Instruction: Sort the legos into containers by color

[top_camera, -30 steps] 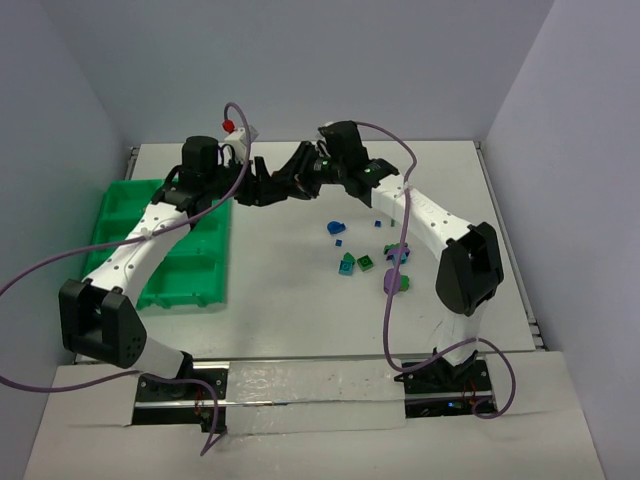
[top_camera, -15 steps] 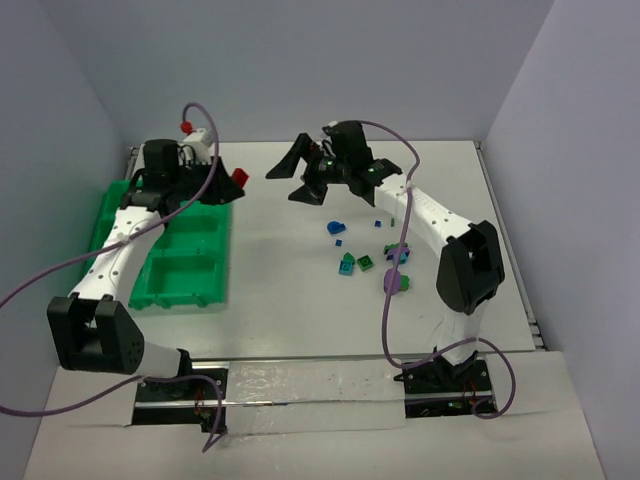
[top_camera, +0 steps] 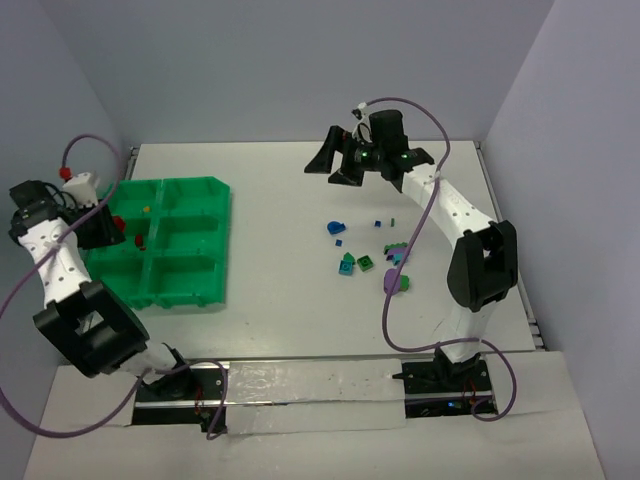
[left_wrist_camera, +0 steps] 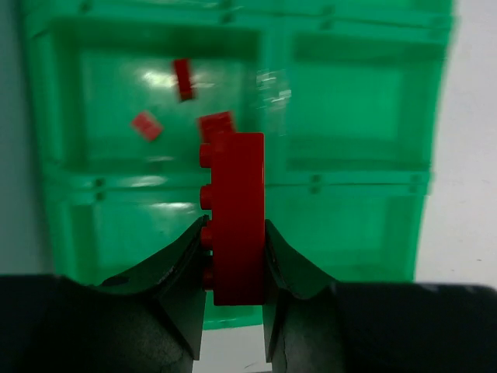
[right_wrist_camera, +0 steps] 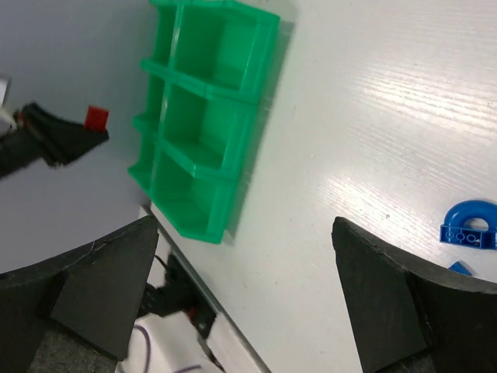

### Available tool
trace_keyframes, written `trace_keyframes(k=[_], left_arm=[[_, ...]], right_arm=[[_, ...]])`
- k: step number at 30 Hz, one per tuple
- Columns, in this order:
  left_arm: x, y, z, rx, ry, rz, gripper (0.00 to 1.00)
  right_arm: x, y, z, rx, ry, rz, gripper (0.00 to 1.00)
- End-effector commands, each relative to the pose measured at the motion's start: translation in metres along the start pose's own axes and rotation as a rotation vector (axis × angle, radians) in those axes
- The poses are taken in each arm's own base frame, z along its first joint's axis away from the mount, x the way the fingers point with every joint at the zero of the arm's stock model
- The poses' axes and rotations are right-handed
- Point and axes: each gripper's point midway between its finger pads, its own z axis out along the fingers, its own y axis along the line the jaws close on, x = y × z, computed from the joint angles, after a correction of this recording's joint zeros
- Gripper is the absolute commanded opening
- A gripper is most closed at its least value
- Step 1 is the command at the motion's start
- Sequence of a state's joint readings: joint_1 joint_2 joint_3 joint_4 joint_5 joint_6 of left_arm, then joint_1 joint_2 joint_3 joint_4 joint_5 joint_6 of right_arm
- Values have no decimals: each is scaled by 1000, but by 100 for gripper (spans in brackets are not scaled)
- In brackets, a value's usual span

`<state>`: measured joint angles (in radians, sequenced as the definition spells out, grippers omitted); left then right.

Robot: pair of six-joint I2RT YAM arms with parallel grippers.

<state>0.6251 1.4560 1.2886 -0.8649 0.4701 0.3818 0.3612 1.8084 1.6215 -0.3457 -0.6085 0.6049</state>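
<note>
1 green tray (left_wrist_camera: 353, 175), 4 red legos (left_wrist_camera: 237, 217)

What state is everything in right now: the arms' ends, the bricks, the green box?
Left tool: shut on a red plastic brick.
Right tool: open, empty.
Bright green plastic tray: three small red pieces in one compartment.
Loose blue, teal, green, purple bricks: scattered on the table.

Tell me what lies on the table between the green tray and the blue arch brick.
Nothing: bare table between tray and arch brick, seen in the top view.
</note>
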Motion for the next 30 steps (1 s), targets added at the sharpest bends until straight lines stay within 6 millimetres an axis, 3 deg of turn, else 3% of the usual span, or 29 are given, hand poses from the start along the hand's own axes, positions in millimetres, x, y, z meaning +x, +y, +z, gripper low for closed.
trace_keyframes(k=[1,8,17,24,27,30], left_arm=[[0,34,-1,-49,60,55,7],[-4,55,25,-63,86,20,12],[-13,39,63,-45,107,75,17],[-21,46,85,-62,144,78,22],[-19,49,87,-75,161,87,26],[-16,50,86,-78,169,98,40]], right_arm=[[1,23,-20,-75,11,-177,100],[3,11,-18,-53,33,-170,100],[3,-2,-27,15,35,-219,100],[5,-13,-31,44,38,-214,100],[5,-18,-32,63,44,-216,100],[6,-25,-34,87,50,-222,100]])
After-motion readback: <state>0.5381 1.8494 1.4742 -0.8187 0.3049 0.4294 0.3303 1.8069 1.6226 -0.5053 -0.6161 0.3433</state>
